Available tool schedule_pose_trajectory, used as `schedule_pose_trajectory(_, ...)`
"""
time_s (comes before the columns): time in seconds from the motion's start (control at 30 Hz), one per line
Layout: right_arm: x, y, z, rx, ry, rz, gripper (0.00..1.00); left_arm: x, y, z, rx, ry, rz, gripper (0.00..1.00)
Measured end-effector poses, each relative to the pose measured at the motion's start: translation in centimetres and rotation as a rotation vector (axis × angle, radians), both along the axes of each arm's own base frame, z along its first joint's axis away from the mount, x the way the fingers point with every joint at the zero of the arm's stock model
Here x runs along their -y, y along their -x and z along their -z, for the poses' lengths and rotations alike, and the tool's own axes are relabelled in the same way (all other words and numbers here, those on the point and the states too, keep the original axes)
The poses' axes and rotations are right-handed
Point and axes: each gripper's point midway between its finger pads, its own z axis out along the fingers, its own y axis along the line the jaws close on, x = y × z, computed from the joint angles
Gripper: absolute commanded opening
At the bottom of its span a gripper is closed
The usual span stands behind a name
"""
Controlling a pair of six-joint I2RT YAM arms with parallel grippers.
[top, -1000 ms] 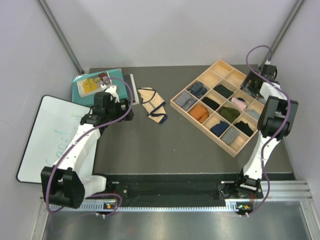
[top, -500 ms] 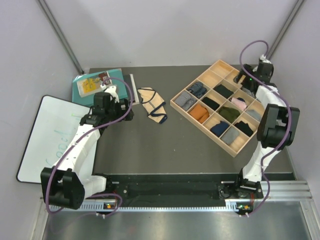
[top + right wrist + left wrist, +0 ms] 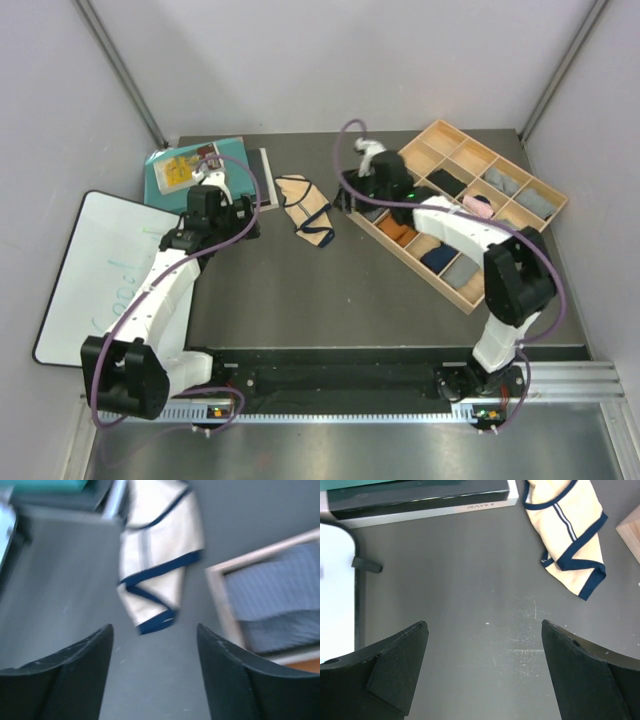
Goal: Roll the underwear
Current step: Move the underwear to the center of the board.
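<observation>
The right arm bends up from its base and reaches across the wooden tray (image 3: 463,296), so the right gripper (image 3: 358,192) hangs over the tray corner nearest the beige briefs (image 3: 306,208), just to the right of them. Its wrist camera is blurred, but you can make out both dark fingers (image 3: 65,675) spread wide with nothing between them, and the briefs lie on the dark table (image 3: 300,290) beyond the gap. The left arm stretches forward from its base with a bent elbow, and the left gripper (image 3: 243,214) sits on the opposite side of the briefs, near them but apart. Its fingers are also wide apart and empty, over bare tabletop. The briefs, trimmed in navy, lie loosely folded and flat, not rolled, and touch neither gripper.
</observation>
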Motion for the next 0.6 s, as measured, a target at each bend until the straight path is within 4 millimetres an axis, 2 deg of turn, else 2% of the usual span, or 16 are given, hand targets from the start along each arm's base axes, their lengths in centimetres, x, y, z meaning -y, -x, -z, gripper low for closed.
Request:
schedule_pose_trajectory(0.1,-5.6,3.5,2.4,-0.024,0.049,-0.143,0.59,-0.3,0.1,-0.2,0.003,-0.002,-0.025,0.99)
schedule_pose_trajectory(0.2,-8.7,5.5,5.9,-0.055,0.114,-0.224,0.59,-0.5,0.2,-0.7,0.017,0.002,-0.04,0.99)
schedule_pose_trajectory(0.27,-9.3,6.2,8.2,-0.088,0.159,-0.246,0.58,-0.6,0.3,-1.2,0.034,0.002,-0.047,0.99)
schedule_pose_trajectory(0.37,-9.3,6.1,10.9,-0.127,0.23,-0.242,0.57,-0.8,0.5,-2.1,0.062,0.003,-0.053,0.99)
schedule_pose_trajectory(0.47,-9.1,5.4,12.0,-0.14,0.276,-0.211,0.57,-0.8,0.6,-2.7,0.081,0.007,-0.054,0.99)
schedule_pose_trajectory(0.6,-8.5,4.8,11.9,-0.133,0.307,-0.173,0.57,-0.8,0.7,-3.0,0.09,0.011,-0.055,0.99)
